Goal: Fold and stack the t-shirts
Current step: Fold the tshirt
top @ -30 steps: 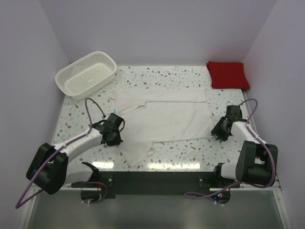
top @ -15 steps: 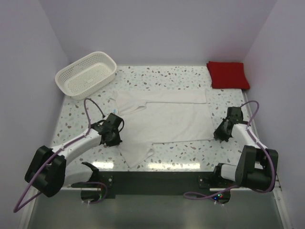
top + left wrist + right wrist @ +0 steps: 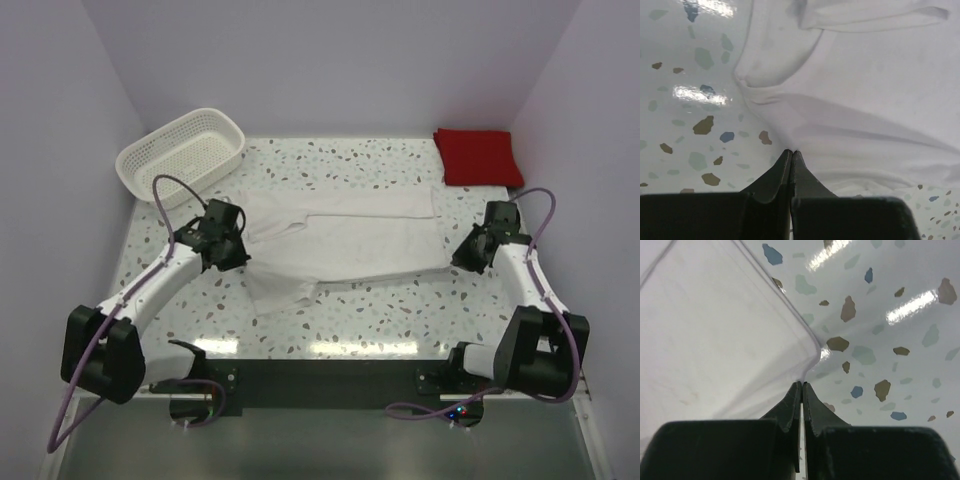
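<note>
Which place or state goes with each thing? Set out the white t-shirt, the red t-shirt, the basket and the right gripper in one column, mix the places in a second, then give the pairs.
Things
1. white t-shirt
2. red t-shirt
3. basket
4. right gripper

Places or states
A. far left corner
B. far right corner, folded
C. in the middle, laid out
D. shut on the edge of the white cloth

Pairs: 1-C, 2-B, 3-A, 4-D

The spread t-shirt point(image 3: 350, 245) lies central on the counter point(image 3: 400, 320); basket point(image 3: 182, 155) at ten o'clock, folded t-shirt point(image 3: 478, 157) at two, left pincer point(image 3: 240, 254) at nine, right pincer point(image 3: 466, 256) at three.
</note>
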